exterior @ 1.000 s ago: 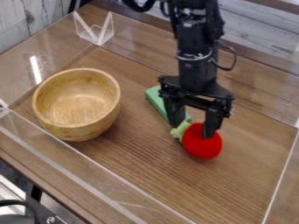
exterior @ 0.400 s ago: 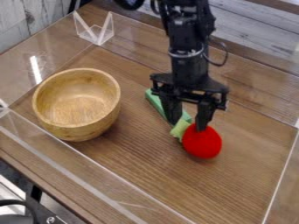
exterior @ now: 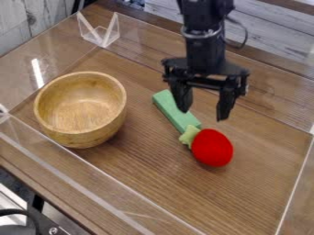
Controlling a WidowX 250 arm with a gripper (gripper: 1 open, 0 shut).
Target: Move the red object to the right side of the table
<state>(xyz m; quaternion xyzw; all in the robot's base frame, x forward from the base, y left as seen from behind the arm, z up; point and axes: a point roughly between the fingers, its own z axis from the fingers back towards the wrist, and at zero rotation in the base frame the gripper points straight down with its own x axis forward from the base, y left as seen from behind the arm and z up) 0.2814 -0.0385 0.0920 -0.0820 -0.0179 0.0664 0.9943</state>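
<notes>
Red object (exterior: 212,147) now lies free on the desk (exterior: 263,197), resting on the wood to the right of the wooden bowl (exterior: 81,108) and touching or just beside the near end of the green block (exterior: 174,111). The claw (exterior: 205,101) hangs above it with its jaws spread wide and nothing between them, clear of the ball. A second ago those jaws straddled the red object right at the desk surface; a little later they were still low around it; now the claw has risen and sits higher and slightly farther back, over the green block. The ball itself has barely shifted, if at all. My reading is that this is a release: the red object sits right of the bowl, so the placing looks done or nearly so.
</notes>
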